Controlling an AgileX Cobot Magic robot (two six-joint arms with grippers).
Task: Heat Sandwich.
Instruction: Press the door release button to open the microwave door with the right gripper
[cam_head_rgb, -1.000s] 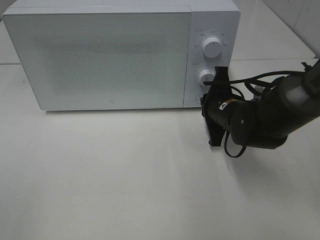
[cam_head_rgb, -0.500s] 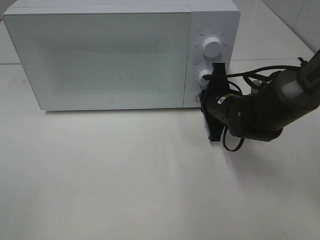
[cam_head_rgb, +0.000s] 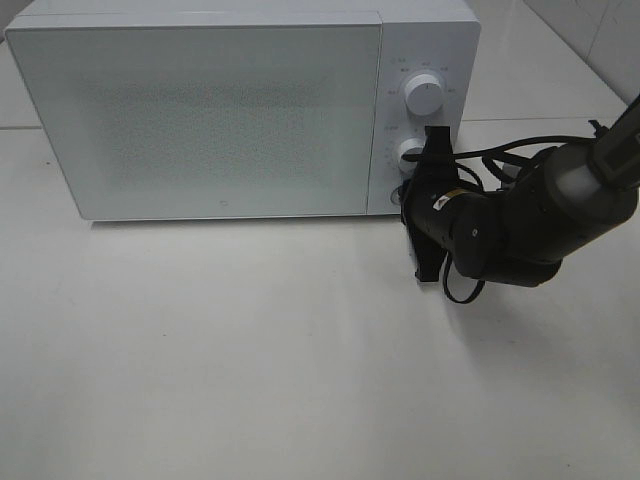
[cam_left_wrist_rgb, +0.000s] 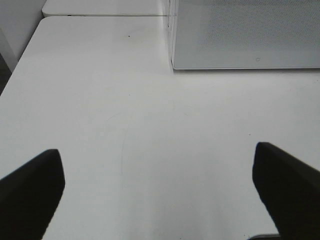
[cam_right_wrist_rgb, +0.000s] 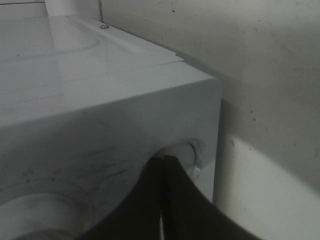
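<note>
The sandwich is nowhere in view, probably behind the microwave's (cam_head_rgb: 200, 110) shut door. Your right pincer (cam_right_wrist_rgb: 162, 161), clenched on nothing, has its tips at the round button (cam_right_wrist_rgb: 192, 152) at the panel's 6 o'clock. The left pincer (cam_left_wrist_rgb: 157, 187) hangs released over the bench (cam_head_rgb: 250, 350). This looks like the button step, so next press squarely.

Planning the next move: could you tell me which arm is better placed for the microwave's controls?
Right: the right gripper, jaws shut, sits at the control panel; the left gripper hangs open over the table.
</note>
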